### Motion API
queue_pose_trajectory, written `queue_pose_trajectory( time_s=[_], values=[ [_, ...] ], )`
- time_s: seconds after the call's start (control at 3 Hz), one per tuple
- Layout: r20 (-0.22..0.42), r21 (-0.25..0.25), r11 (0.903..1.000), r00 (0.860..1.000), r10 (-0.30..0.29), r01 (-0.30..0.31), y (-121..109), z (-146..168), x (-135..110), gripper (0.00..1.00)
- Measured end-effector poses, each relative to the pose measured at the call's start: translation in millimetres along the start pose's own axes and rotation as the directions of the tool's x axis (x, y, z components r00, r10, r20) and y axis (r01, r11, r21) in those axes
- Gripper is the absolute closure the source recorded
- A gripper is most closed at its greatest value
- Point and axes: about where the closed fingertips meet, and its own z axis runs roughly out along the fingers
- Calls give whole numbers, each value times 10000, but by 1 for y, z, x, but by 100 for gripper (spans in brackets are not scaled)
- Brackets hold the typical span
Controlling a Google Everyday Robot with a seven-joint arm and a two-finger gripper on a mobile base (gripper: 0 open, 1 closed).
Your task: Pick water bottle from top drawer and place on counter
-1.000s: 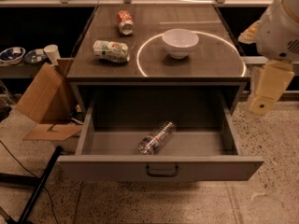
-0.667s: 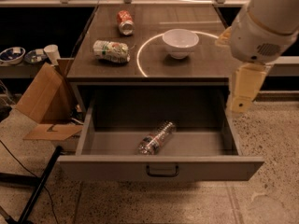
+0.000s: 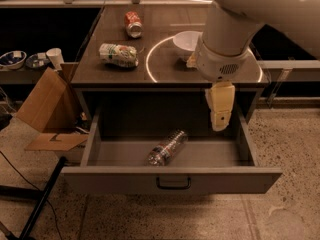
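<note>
The water bottle (image 3: 167, 147) lies on its side in the middle of the open top drawer (image 3: 170, 180), cap end toward the front left. My gripper (image 3: 219, 119) hangs pointing down over the right part of the drawer, to the right of the bottle and above it, holding nothing. My big white arm (image 3: 225, 39) reaches over the right side of the counter (image 3: 105, 69). The white circle (image 3: 152, 59) glows on the counter and my arm hides part of it.
A white bowl (image 3: 184, 40) sits inside the circle, half behind my arm. A white-and-green snack bag (image 3: 118, 54) and a red soda can (image 3: 133, 24) lie on the counter's left. A cardboard box (image 3: 42, 104) and a black pole (image 3: 40, 204) stand at the left.
My arm has swung in from the right edge to the left, and the gripper now hangs over the drawer's right part. The bottle has not moved.
</note>
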Motion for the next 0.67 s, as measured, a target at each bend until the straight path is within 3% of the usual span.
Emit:
queue_pose_trajectory(
  time_s=[0.33, 0.67],
  values=[
    [-595, -287, 9854, 9837, -1694, 1680, -3, 38, -16, 0],
    [-1366, -664, 9396, 9298, -3419, 3357, 0, 78, -24, 0]
  ],
)
